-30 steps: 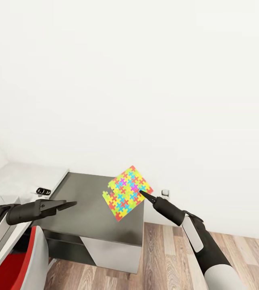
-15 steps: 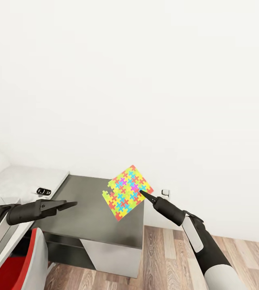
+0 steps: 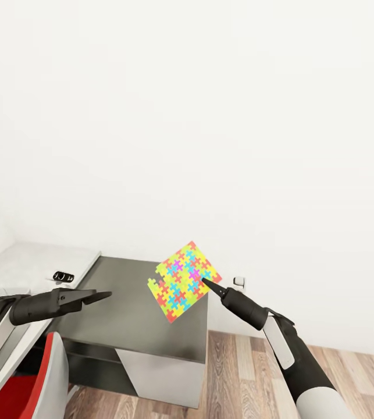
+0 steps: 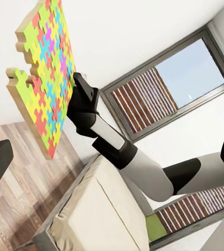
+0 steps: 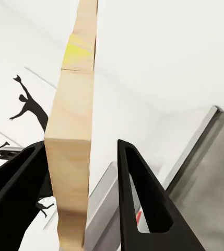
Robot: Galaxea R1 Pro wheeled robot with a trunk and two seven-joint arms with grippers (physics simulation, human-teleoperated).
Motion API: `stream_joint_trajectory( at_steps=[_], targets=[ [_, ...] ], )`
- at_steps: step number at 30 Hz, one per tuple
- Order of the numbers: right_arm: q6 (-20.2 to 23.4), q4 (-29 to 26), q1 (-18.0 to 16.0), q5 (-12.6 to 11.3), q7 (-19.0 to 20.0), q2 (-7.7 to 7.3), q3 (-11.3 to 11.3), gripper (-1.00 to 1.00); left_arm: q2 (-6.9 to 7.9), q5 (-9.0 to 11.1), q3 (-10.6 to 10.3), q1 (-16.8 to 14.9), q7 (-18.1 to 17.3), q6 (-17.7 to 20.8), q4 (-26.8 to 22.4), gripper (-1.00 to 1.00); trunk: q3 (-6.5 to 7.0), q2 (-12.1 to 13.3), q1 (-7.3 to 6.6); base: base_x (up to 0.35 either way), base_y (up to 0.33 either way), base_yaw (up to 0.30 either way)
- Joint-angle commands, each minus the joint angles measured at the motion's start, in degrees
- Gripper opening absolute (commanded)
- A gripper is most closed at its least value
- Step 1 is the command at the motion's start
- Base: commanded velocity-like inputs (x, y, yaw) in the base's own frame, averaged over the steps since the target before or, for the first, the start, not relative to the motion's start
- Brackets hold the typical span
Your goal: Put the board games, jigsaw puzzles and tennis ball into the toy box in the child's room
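1. Multicoloured and thin, the jigsaw puzzle (image 3: 184, 280) hangs in the air in the head view, above the dark end of the counter (image 3: 131, 314) and not touching it. Our right gripper (image 3: 205, 281) meets the slab at its right-hand edge, so the slab stretches away from the jaws toward our left, tilted with its printed face turned to the head camera. Our left gripper (image 3: 102, 296) hovers well apart from it over the counter's left part, holding nothing that we can see; its jaws are parted. The toy box is not visible here, so we judge the slab has yet to be carried to it.

2. In the left wrist view we see the puzzle (image 4: 45, 70) from the side, held edge-on with the right gripper (image 4: 79, 86) behind its painted face and the right arm trailing off behind. The beige bed (image 4: 98, 212) lies below, with a window beyond.

3. In the right wrist view the puzzle's pale wooden edge (image 5: 75, 141) stands between the two dark fingers (image 5: 138, 201), its long axis running straight out along them. One finger sits against it; the other shows a gap, so the jaws are closed on the slab only loosely by our reading.
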Motion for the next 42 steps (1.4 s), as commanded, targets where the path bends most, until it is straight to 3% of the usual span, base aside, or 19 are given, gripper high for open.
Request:
stream_joint_trajectory(
  at_steps=[1, 42],
  targets=[
    [0.5, 0.0, 0.0, -0.2, 0.1, 0.05, -0.1, -1.00, 0.03, 0.1, -0.1, 0.0, -0.2, 0.6, 0.0, 1.00, -0.02, -0.1, 0.04, 0.000, 0.000, 0.000],
    [-2.8, 0.0, 0.1, 0.2, 0.1, 0.05, -0.1, -1.00, 0.00, 0.2, 0.0, 0.0, -0.4, 0.5, -0.6, 1.00, 3.87, -0.1, 0.04, 0.000, 0.000, 0.006]
  ],
)
